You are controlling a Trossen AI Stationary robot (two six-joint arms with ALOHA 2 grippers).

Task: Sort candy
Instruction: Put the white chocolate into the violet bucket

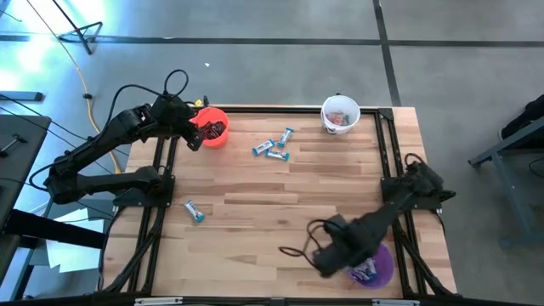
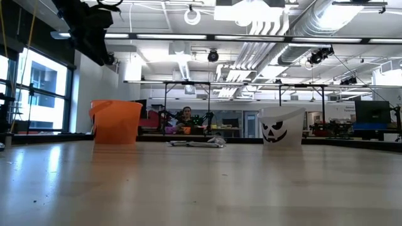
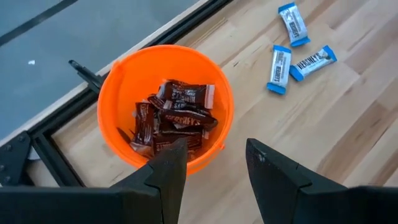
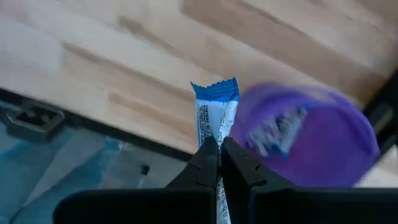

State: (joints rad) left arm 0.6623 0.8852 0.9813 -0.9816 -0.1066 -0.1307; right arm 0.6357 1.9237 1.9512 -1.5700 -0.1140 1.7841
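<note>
Toward the lower right of the high view, the right gripper (image 4: 219,149) hangs beside the purple cup (image 1: 380,265), its fingers pinched tight on a blue-and-white candy (image 4: 216,115) whose crimped end sticks up past the fingertips. More blue-and-white pieces lie inside that cup. At the upper left, the left gripper (image 3: 214,155) hovers over the orange cup (image 3: 118,87) with its fingers apart and nothing between them; the cup is heaped with dark brown candies (image 3: 175,118). Three blue-and-white candies (image 1: 274,146) lie loose on the wooden table (image 1: 289,204) in the upper middle, between the orange cup and the white cup (image 1: 341,114) at upper right, which holds reddish pieces. One more blue-and-white piece (image 1: 195,210) lies alone at the left of the table, near the left arm's base. Black frame rails run along the table edges beside both arms.
</note>
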